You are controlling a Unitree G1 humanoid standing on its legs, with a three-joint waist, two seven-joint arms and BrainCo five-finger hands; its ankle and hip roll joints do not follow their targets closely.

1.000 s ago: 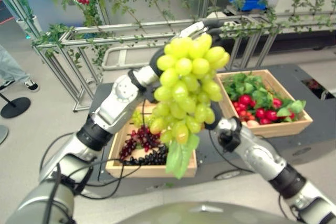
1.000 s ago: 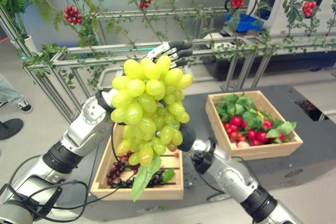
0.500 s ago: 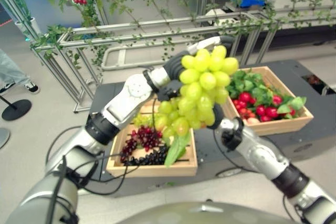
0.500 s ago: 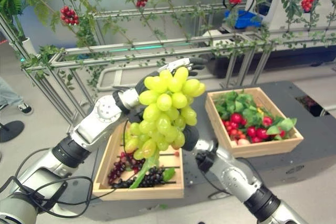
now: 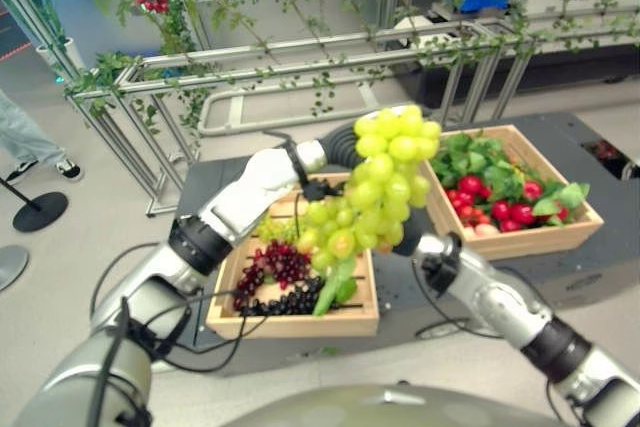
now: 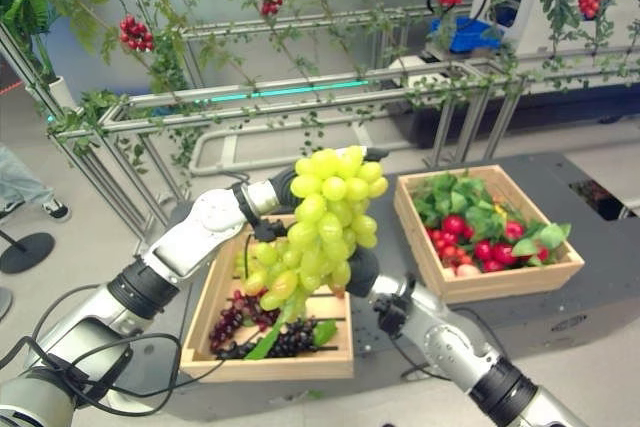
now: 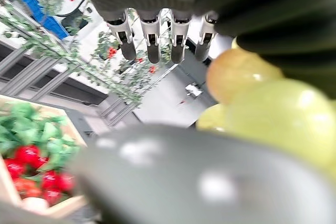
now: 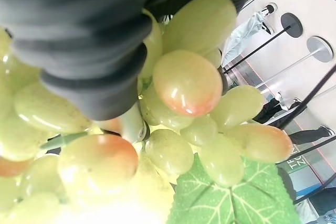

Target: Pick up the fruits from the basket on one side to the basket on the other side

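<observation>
I see the dark table (image 5: 590,277) carrying two wooden baskets, and I place everything else from the left basket (image 5: 300,319), the one nearer my left arm. The right basket (image 5: 560,240) sits beside it on the table, a narrow gap between them, and holds green leaves with red fruits (image 5: 508,215). Inside the left basket lie dark purple grapes (image 5: 272,265) and black grapes (image 5: 290,299) toward its near edge. A big bunch of green grapes (image 5: 378,192) hangs in the air above the far right corner of the left basket, a green leaf (image 5: 330,285) dangling from its lower end over the basket. The left robot hand (image 7: 157,34) is up behind the top of the bunch; in its wrist view the fingers stick out straight and grip nothing, with grapes close beside the cover. The right robot hand (image 6: 362,269) is tucked behind the lower part of the bunch, just over the left basket's right edge; its fingers are closed on the bunch, holding it.
</observation>
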